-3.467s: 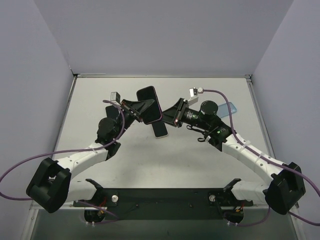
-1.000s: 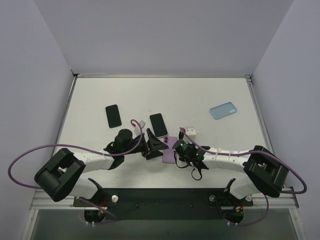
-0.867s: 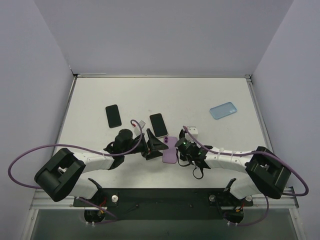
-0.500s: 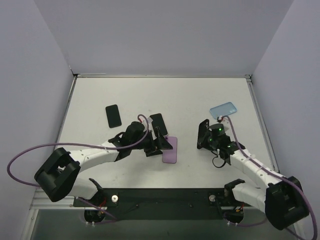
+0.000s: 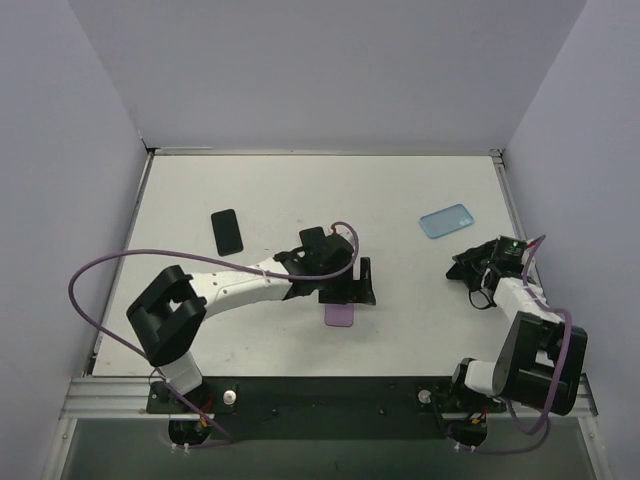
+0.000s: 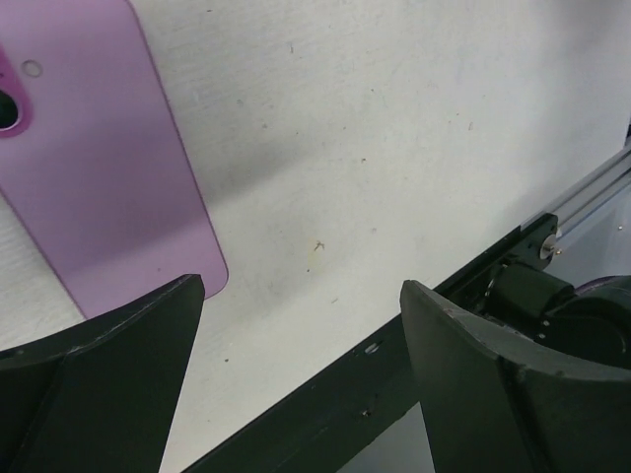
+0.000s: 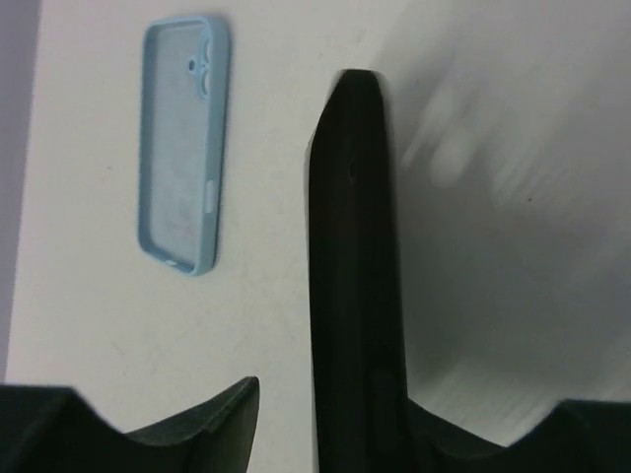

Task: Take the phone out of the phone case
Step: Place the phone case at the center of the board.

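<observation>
The black phone (image 7: 350, 246), judged stiff and slick, best taken by its long edges, was seen within the right pincer (image 5: 470, 265), grip untellable; the left pincer (image 6: 301, 296) was spread over the purple case (image 6: 99, 168).

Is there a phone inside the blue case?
No, the blue case lies open side up on the table, and its inside is bare.

Open table (image 5: 330, 185) stretching along the back, black phone (image 5: 227, 232) lying at left, purple case (image 5: 341, 316) sitting mid-front, blue case (image 5: 446, 221) blocking right.
</observation>
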You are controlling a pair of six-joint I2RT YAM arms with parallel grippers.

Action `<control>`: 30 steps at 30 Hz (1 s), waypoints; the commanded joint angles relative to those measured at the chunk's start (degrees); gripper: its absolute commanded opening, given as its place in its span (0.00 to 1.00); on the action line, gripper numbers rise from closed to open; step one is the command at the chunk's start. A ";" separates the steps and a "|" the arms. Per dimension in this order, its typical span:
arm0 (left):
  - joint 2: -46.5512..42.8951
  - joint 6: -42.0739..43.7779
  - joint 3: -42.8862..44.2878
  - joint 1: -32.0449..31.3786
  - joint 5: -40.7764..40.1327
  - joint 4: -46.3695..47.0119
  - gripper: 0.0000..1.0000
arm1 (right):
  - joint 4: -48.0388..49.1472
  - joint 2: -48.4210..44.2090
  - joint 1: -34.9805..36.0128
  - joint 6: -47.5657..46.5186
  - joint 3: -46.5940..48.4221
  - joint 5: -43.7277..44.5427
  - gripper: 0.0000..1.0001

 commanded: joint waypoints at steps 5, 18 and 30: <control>9.68 2.01 11.85 -2.45 -0.84 -3.31 0.92 | -5.00 5.33 -4.31 -0.53 7.12 -0.03 0.77; 22.53 1.56 17.92 -1.93 -0.30 -1.01 0.91 | -15.56 -3.55 -4.40 -2.20 3.52 2.70 0.79; 12.34 0.60 1.85 -0.96 -5.13 -3.82 0.91 | -15.84 -6.19 -4.32 -2.37 2.46 2.54 0.78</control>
